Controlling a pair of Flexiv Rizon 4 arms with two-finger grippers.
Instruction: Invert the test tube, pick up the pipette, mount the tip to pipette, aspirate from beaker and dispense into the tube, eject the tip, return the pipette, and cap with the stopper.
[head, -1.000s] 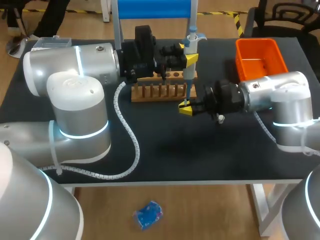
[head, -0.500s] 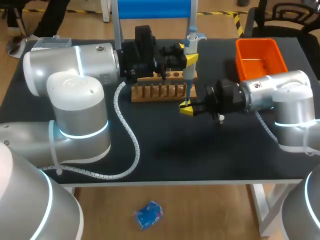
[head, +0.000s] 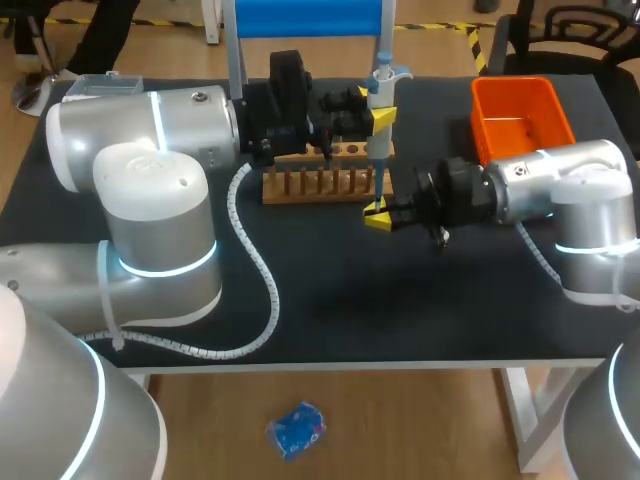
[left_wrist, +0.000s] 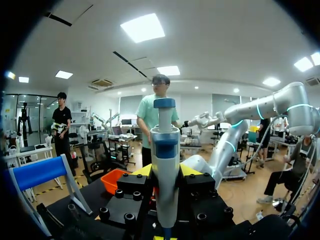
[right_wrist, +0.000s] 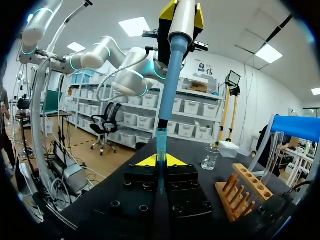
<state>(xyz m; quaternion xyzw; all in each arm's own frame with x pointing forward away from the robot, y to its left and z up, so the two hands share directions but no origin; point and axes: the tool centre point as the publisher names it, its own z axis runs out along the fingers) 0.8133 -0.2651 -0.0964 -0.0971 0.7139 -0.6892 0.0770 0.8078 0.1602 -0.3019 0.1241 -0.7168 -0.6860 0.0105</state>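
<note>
Black tabletop (head: 330, 300) carries a wooden rack (head: 318, 186) towards its back edge. Just beside the rack's right end, the left gripper (head: 379, 113) is clamped on the pipette (head: 380, 150), holding it upright. Lower down, in front of that same end, the right gripper (head: 377, 215) pinches the blue tip (right_wrist: 161, 142), whose top touches the pipette's lower end. An orange bin (head: 488, 100) sits well right of the rack.

Your grey left arm (head: 150, 125) reaches level along the table's back, and its yellow-tipped left gripper (head: 377, 117) is clamped on the upright grey-and-blue plastic pipette (head: 381, 85). Your grey right arm (head: 560, 185) lies level, with its yellow-tipped right gripper (head: 379, 215) pinched on the thin clear-blue pipette tip (right_wrist: 161, 142).
</note>
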